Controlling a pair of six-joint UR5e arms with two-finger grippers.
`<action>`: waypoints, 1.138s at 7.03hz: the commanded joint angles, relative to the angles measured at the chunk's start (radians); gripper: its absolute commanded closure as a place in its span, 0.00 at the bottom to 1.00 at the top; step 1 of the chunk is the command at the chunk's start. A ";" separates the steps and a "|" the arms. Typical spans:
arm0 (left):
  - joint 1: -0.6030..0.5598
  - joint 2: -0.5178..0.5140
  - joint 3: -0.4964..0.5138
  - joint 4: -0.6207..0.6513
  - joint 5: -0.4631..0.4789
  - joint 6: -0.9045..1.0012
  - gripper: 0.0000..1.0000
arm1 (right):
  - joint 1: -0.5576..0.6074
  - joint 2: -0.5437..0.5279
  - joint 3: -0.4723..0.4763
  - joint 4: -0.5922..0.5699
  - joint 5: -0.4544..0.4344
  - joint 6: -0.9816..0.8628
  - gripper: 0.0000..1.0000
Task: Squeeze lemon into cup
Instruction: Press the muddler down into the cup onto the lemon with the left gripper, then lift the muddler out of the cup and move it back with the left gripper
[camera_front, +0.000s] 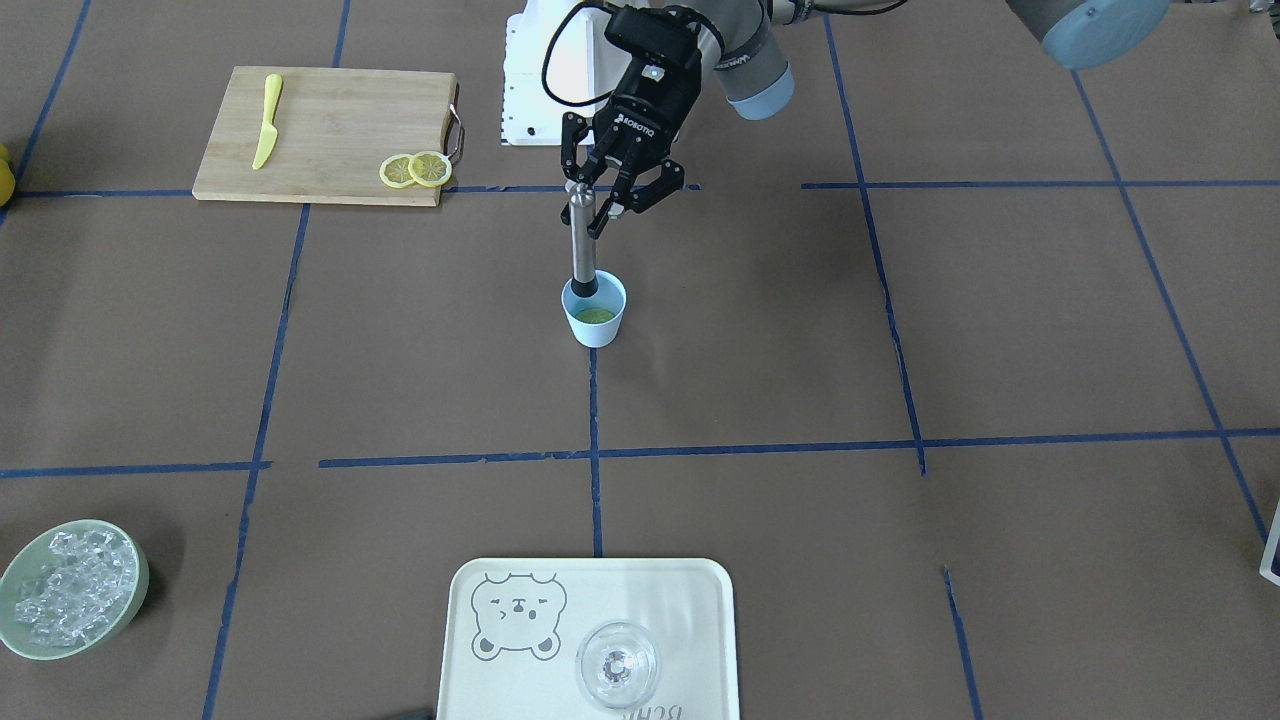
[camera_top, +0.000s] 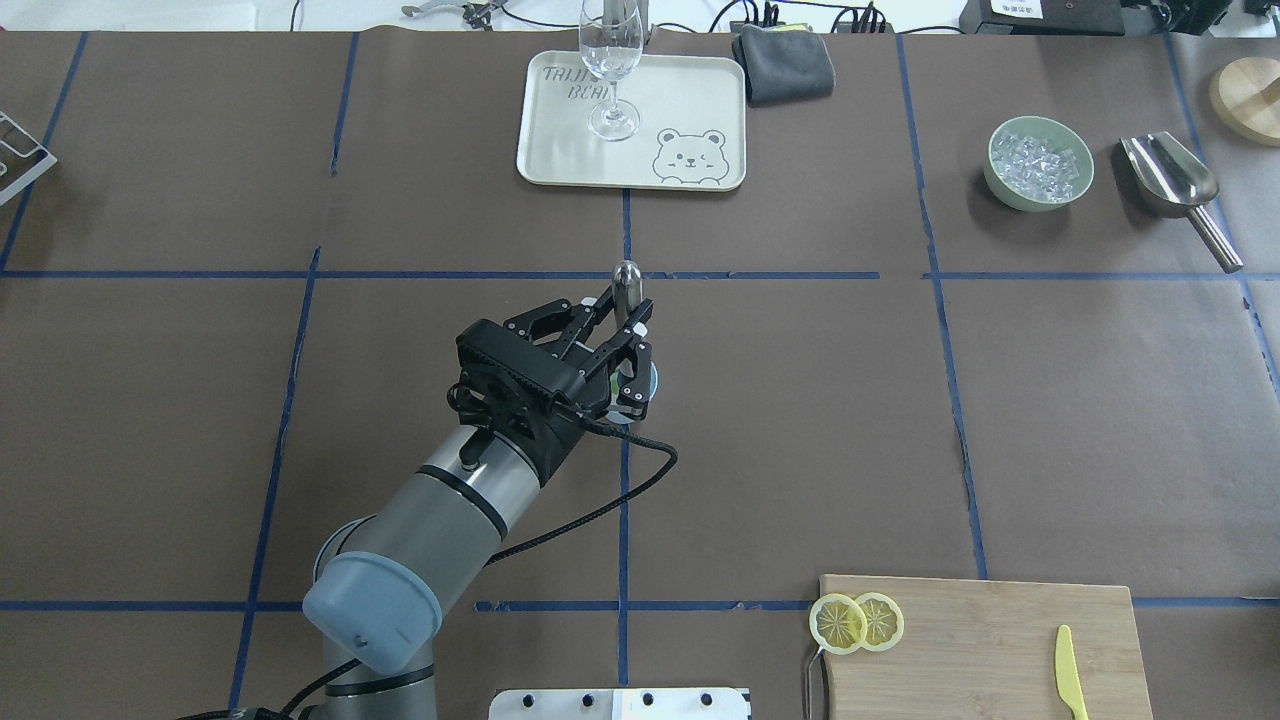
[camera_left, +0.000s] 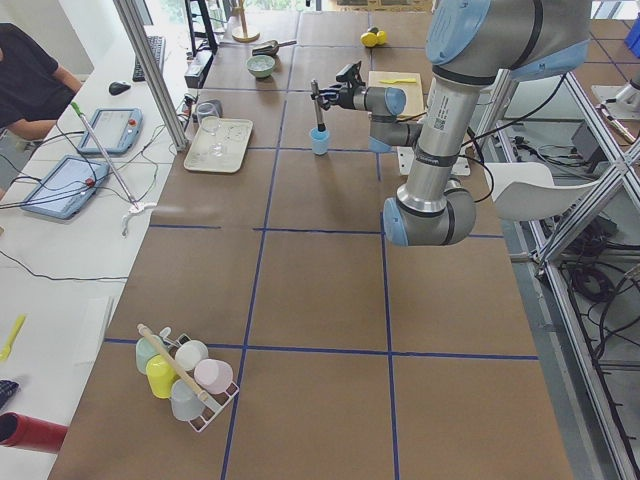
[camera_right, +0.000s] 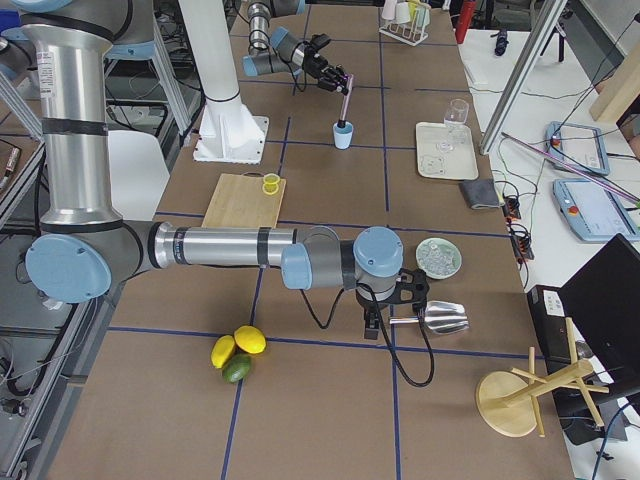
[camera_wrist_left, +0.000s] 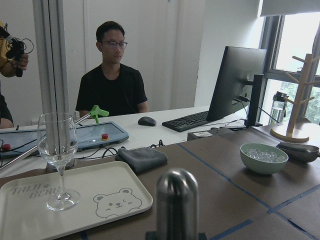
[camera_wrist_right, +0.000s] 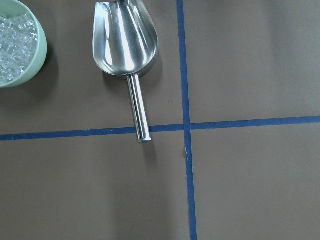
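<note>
The light-blue cup (camera_front: 598, 332) stands mid-table with a yellow-green lemon slice (camera_front: 595, 316) lying inside it. My left gripper (camera_front: 592, 205) is above the cup, shut on a steel muddler (camera_front: 582, 245) that stands upright with its dark tip down in the cup. From overhead, the gripper (camera_top: 627, 312) hides most of the cup (camera_top: 653, 381). Two more lemon slices (camera_front: 415, 170) overlap on the cutting board's corner. My right gripper (camera_right: 385, 318) hovers far off over a steel scoop (camera_wrist_right: 125, 40). It is open.
A wooden cutting board (camera_front: 330, 120) holds a yellow knife (camera_front: 266, 122). A cream tray (camera_front: 690, 600) carries a clear wine glass (camera_front: 617, 665). A pale-green bowl of ice (camera_front: 70, 590) sits beside the scoop. Whole lemons and a lime (camera_right: 238, 352) lie at the table's right end.
</note>
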 joint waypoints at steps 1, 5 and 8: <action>-0.006 -0.005 -0.078 0.005 -0.002 0.059 1.00 | 0.000 -0.001 0.000 0.000 0.000 0.000 0.00; -0.139 0.100 -0.184 0.013 -0.141 0.127 1.00 | 0.000 -0.001 0.004 0.000 -0.002 0.000 0.00; -0.153 0.248 -0.278 0.016 -0.214 0.118 1.00 | 0.000 -0.001 0.004 0.000 0.000 0.000 0.00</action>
